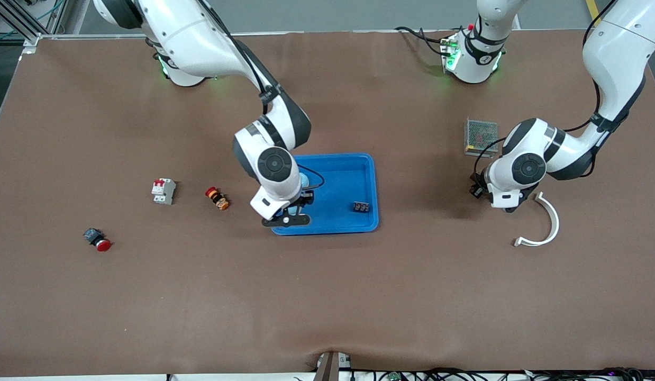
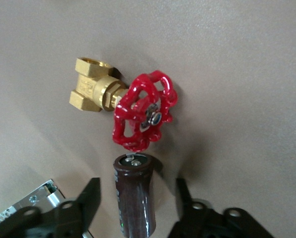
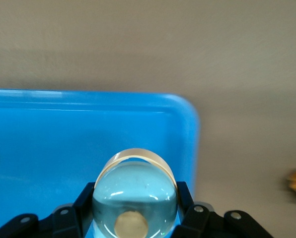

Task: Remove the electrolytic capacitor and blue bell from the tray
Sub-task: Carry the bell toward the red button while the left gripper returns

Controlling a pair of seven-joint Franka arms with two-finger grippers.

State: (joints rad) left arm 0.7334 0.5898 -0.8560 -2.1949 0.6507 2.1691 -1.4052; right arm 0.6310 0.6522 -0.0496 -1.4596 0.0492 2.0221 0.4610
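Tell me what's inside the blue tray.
In the blue tray lies a small dark component. The right gripper, shut on a pale blue bell, sits over its corner; the tray floor under it is hidden.

Bright, even overhead light; soft shadows; wrist views slightly blurred.

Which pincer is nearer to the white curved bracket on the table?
The left pincer: it is right beside the white curved bracket, with the dark capacitor between its open fingers. The right pincer is over the blue tray, clamping the bell.
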